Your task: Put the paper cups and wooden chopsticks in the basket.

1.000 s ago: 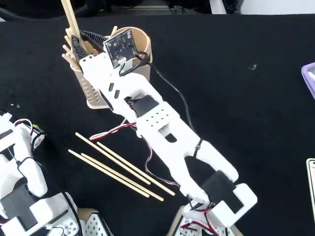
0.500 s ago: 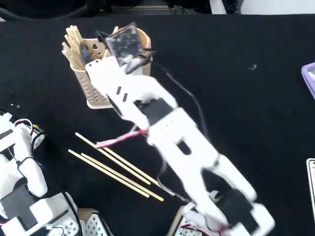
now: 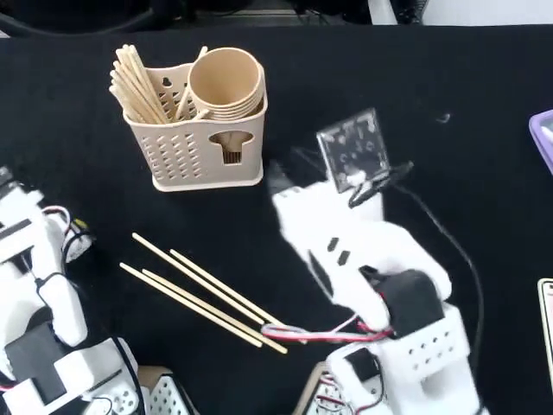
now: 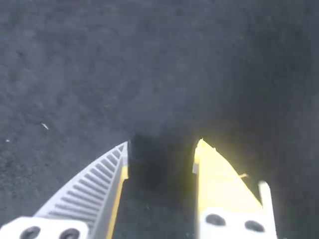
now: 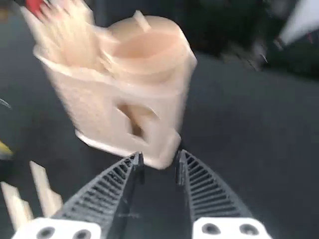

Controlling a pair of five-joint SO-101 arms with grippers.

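Nearest you, your left pincer [image 4: 162,149] hangs over bare desk [image 4: 149,59], parted about halfway and holding nothing. Loose wooden chopsticks [image 3: 207,298] lie mid-desk. Farther on, your right pincer [image 5: 158,160] is narrowly parted and empty, near the basket [image 3: 194,151], which holds stacked paper cups [image 3: 226,79] on the right and bundled chopsticks [image 3: 136,82] on the left.

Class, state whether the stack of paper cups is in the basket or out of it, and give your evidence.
In. The paper cups sit nested inside the basket, rims showing above its wall.
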